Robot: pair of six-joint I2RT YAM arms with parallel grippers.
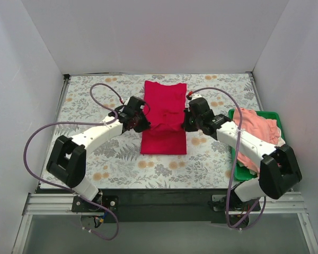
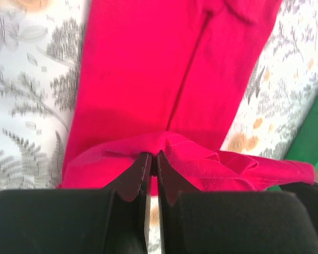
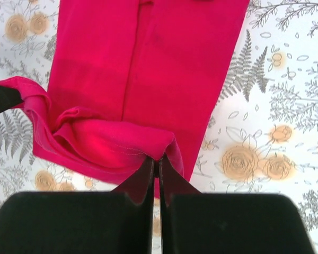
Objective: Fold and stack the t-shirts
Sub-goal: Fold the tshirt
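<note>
Red shirt point(image 1: 163, 114) lies folded into a long strip in the middle of the table point(image 1: 90, 106). Left gripper point(image 2: 151, 159) is pinched tight on its left edge, and right gripper point(image 3: 155, 161) is pinched tight on its right edge. Pink shirts point(image 1: 257, 135) are heaped in the bin point(image 1: 271, 114) at the right.

Red shirt point(image 1: 164, 114): soft matt cloth, cotton-like, fine knit, stitched hem showing where it's bunched. Pink shirt point(image 1: 257, 132): same sort of matt cloth, crumpled. Bin point(image 1: 237, 172): green plastic, smooth w/ slight gloss. Table point(image 1: 116, 159): flower-print cover, smooth, flat finish. Left gripper point(image 2: 153, 154) & right gripper point(image 3: 156, 159): fingers matt black, hard plastic by the look. Arms point(image 1: 95, 135): smooth white shells, black joints. Walls point(image 1: 159, 37): plain white, matt.
</note>
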